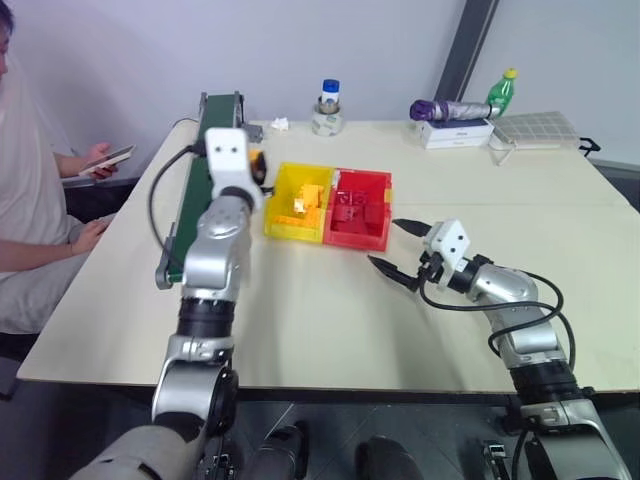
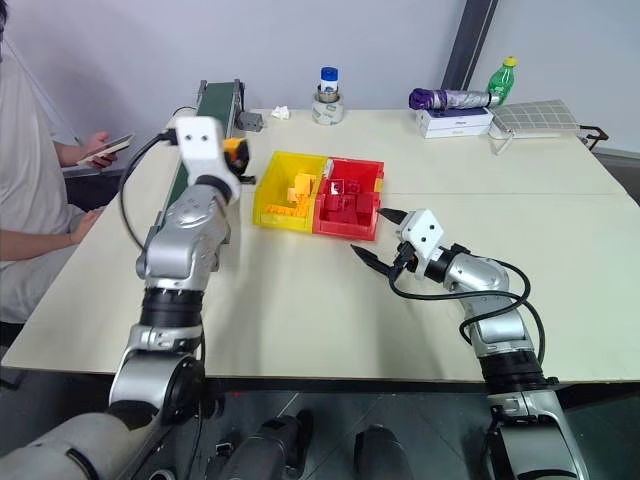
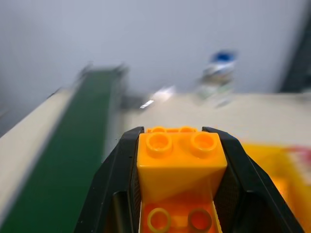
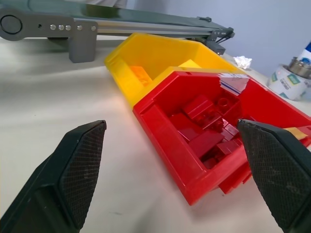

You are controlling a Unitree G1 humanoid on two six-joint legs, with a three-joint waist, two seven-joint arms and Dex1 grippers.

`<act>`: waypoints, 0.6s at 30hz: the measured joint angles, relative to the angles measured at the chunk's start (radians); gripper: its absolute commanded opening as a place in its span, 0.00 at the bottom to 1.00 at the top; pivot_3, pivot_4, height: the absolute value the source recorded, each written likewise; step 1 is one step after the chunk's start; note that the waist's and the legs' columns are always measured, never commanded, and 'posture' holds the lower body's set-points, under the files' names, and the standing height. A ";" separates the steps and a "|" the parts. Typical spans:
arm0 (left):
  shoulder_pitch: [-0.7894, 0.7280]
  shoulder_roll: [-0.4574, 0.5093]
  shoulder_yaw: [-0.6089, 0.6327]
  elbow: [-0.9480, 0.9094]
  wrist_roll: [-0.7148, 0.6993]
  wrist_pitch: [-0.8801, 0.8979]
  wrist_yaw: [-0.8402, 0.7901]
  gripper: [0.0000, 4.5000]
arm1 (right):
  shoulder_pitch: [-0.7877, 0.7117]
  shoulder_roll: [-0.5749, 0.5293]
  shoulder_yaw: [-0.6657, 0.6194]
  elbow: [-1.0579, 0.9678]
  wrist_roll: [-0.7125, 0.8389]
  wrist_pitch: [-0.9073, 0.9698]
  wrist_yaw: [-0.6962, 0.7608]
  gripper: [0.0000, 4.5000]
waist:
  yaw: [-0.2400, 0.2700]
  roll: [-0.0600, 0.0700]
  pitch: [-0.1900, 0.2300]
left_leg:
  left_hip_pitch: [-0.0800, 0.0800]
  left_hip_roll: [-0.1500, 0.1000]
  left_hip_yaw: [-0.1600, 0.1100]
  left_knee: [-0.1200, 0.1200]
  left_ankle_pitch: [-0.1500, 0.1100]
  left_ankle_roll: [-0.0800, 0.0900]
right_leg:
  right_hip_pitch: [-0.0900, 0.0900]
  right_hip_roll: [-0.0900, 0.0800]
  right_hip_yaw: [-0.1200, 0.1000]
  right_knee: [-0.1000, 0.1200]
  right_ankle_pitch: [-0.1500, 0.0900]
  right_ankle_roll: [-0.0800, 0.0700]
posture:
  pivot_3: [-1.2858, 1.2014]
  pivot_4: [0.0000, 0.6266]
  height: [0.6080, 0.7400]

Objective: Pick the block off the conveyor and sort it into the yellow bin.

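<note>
Person [image 1: 25, 190] seated off the left edge of the surface [image 1: 330, 320], holding a phone [image 1: 105, 158] just past that edge. Conveyor [image 1: 195, 180] runs along the left side of the surface, near the left edge, dark green belt in grey frame, black cable looping beside it. Left end effector [image 3: 177, 145] raised above the surface between conveyor and bins, clamped on the block [image 3: 181, 162]; orange-yellow brick sits studs up between both black fingers, off the belt, not over a bin as far as the head views show. Yellow bin [image 1: 283, 190] just right of the conveyor with a bare strip of surface between them, several yellow bricks inside. Red bin [image 1: 375, 215] touches the yellow bin's right wall, red bricks inside. Right end effector [image 1: 400, 250] hovers low, just right and near-side of the red bin, jaws spread wide, nothing between them, pointing toward the bins. Wide bare surface on the near side of the bins and across the right half. Along the far edge: small jar with blue cap [image 1: 328, 108], white box with purple item on top [image 1: 455, 128], green bottle [image 1: 502, 92], grey mat [image 1: 540, 128], all well apart from the bins
</note>
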 measured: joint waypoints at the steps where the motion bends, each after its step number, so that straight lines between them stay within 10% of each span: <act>1: -0.024 -0.005 -0.009 0.068 0.003 -0.035 -0.010 0.30 | 0.002 -0.001 -0.001 -0.009 0.000 0.004 -0.004 1.00 | -0.001 0.000 0.000 | 0.000 0.000 0.000 0.000 0.000 0.000 | 0.000 0.000 0.000 0.000 0.000 0.000 | 0.52 0.24 1.00; 10: -0.202 -0.009 -0.048 0.539 0.070 -0.266 0.017 0.30 | 0.088 -0.035 -0.015 -0.117 0.001 0.053 -0.043 1.00 | -0.001 0.000 0.000 | -0.001 0.000 0.000 0.000 0.000 0.001 | -0.001 -0.001 0.000 0.000 0.001 0.001 | 0.52 0.24 1.00; 18: -0.226 -0.003 -0.045 0.617 0.070 -0.343 0.013 1.00 | 0.111 -0.036 -0.017 -0.140 0.002 0.070 -0.060 1.00 | -0.001 0.000 0.000 | -0.001 0.000 0.000 0.000 0.000 0.001 | -0.001 0.000 0.000 0.000 0.001 0.002 | 0.52 0.24 1.00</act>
